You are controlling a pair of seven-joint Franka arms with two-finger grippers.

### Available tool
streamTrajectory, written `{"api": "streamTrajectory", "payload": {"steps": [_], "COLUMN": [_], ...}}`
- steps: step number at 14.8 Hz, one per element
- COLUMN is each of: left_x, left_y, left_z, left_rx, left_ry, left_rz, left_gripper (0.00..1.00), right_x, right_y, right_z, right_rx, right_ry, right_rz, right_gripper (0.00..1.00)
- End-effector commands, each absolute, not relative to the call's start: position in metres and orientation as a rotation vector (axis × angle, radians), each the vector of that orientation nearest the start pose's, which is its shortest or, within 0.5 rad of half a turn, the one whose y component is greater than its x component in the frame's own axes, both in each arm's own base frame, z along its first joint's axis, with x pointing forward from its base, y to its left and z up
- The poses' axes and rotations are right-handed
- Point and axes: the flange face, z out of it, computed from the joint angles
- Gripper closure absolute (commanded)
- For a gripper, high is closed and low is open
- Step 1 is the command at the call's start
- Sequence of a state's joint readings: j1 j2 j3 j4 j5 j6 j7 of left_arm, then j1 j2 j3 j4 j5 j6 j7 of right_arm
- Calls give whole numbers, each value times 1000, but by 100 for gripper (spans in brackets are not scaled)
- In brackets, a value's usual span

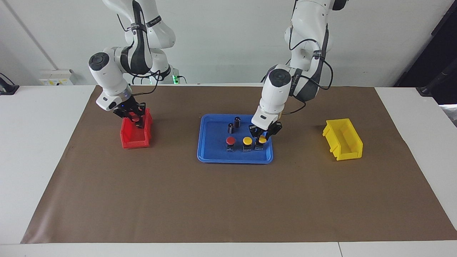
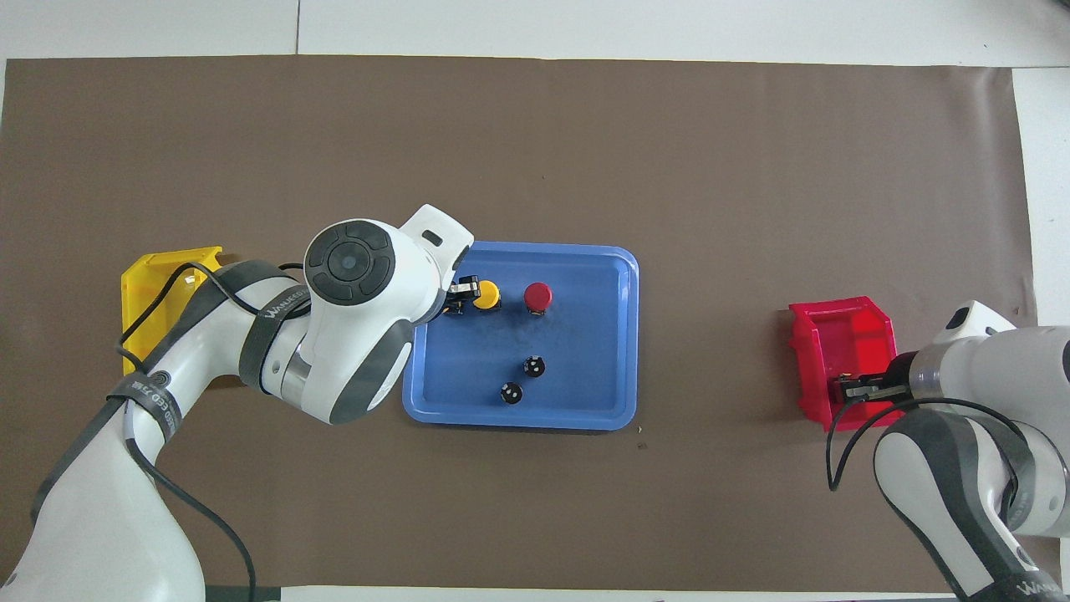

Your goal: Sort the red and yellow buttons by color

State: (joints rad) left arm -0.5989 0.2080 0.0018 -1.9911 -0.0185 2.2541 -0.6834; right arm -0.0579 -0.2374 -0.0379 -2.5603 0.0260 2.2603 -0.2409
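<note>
Three buttons sit in a row in blue tray (image 1: 210, 157) mid-table, along its edge farthest from robots: red button (image 1: 230, 142), yellow button (image 1: 247, 142), 2nd yellow button (image 1: 262, 141). L gripper (image 1: 263, 136) is down at 2nd yellow; jaws straddle it, grip can't tell. R gripper (image 1: 135, 119) over red bin (image 1: 134, 142), right arm's end; red shows between jaws, can't tell if held. Yellow bin (image 1: 343, 140) at left arm's end.

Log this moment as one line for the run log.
left gripper: at yellow button in blue tray | right gripper: over red bin, red item between fingers | unsorted: red button, second yellow button
</note>
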Motion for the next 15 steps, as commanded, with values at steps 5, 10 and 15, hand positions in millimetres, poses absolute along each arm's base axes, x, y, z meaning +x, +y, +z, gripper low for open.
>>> {"api": "streamTrajectory", "payload": {"steps": [5,10,15], "left_x": [519,551,560], "left_y": [-303,-111,1], "left_z": [478,517,504], "left_rx": [-3129,-3130,-3065], "left_ry": [-296,-184,-100], "left_rz": [46,135,134], "left_gripper": [94,94,94], "right_x": [419,414,418], "right_y": [-40,-39,-39], "right_z": [342,337,340], "right_rx": [-3091,-3090,-3092], "right_ry": [-213,-210,-212], "right_rz": [27,34,27], "right_gripper": [74,64,45]}}
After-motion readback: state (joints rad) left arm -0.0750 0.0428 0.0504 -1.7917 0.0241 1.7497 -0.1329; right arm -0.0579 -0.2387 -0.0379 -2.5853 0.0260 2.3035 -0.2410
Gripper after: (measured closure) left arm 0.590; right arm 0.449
